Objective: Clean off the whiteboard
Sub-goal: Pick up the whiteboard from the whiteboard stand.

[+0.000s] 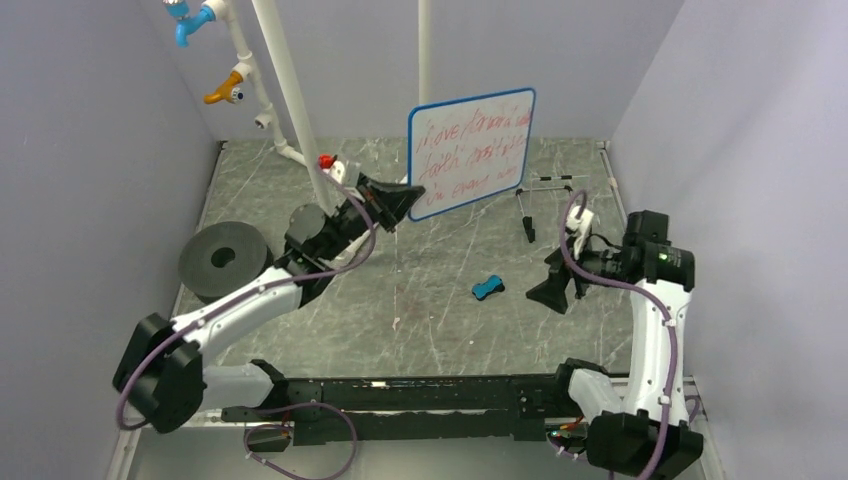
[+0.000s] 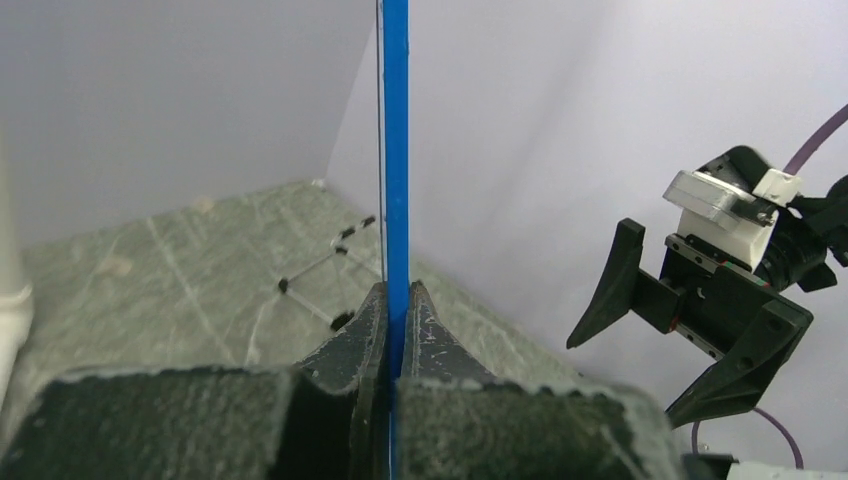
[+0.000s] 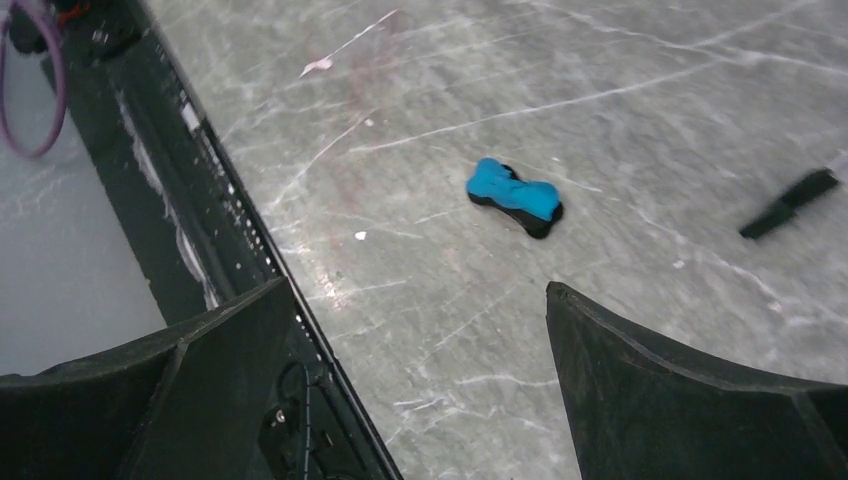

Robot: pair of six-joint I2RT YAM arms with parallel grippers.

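Observation:
The whiteboard [image 1: 470, 150], white with a blue rim and red handwritten lines, is held up in the air above the table. My left gripper [image 1: 408, 200] is shut on its lower left edge; in the left wrist view the blue rim [image 2: 396, 150] runs straight up from between my closed fingers [image 2: 430, 335]. A small blue eraser [image 1: 488, 289] lies on the table, also in the right wrist view [image 3: 515, 195]. My right gripper [image 1: 553, 290] is open and empty, hovering to the right of the eraser.
The black wire easel stand [image 1: 545, 195] lies on the table behind the right gripper. A black round disc [image 1: 223, 260] sits at the left. White pipes [image 1: 290, 100] stand at the back left. A black rail [image 1: 400, 395] runs along the near edge.

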